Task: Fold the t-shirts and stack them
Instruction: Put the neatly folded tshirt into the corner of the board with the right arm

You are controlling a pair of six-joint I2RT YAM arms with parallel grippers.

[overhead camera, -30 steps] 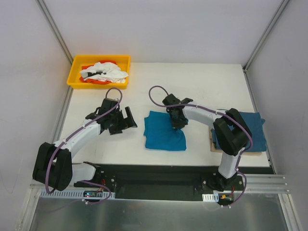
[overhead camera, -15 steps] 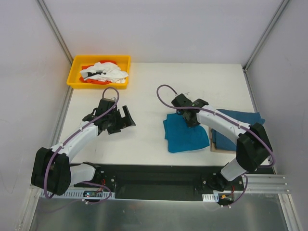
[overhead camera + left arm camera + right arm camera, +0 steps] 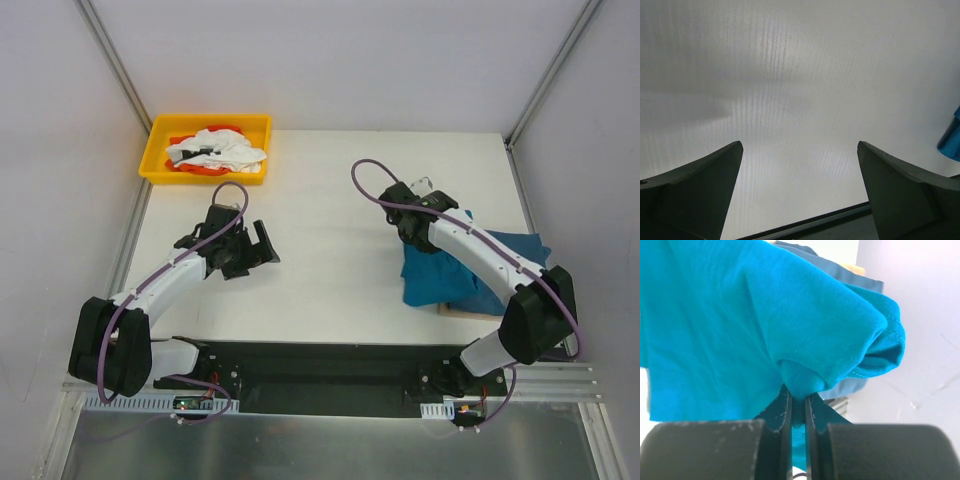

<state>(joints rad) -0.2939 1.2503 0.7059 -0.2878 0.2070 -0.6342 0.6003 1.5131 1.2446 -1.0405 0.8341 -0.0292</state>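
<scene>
My right gripper (image 3: 417,232) is shut on a fold of a folded teal-blue t-shirt (image 3: 436,277), which hangs from it at the right of the table. In the right wrist view the cloth (image 3: 740,315) bunches out from between the closed fingers of that gripper (image 3: 799,396). The held shirt partly overlaps a second teal-blue t-shirt (image 3: 522,255) lying flat on a wooden board (image 3: 468,309) at the right edge. My left gripper (image 3: 262,246) stands open over bare table at the left. Nothing lies between its fingers in the left wrist view (image 3: 797,150).
A yellow tray (image 3: 158,168) at the back left holds white and red cloths (image 3: 216,150). Grey walls close in the table on the left, back and right. A black rail (image 3: 330,365) runs along the near edge between the arm bases.
My right gripper has carried the folded t-shirt from the table's middle to the right, onto the edge of the shirt on the board. The left arm has hardly moved.
</scene>
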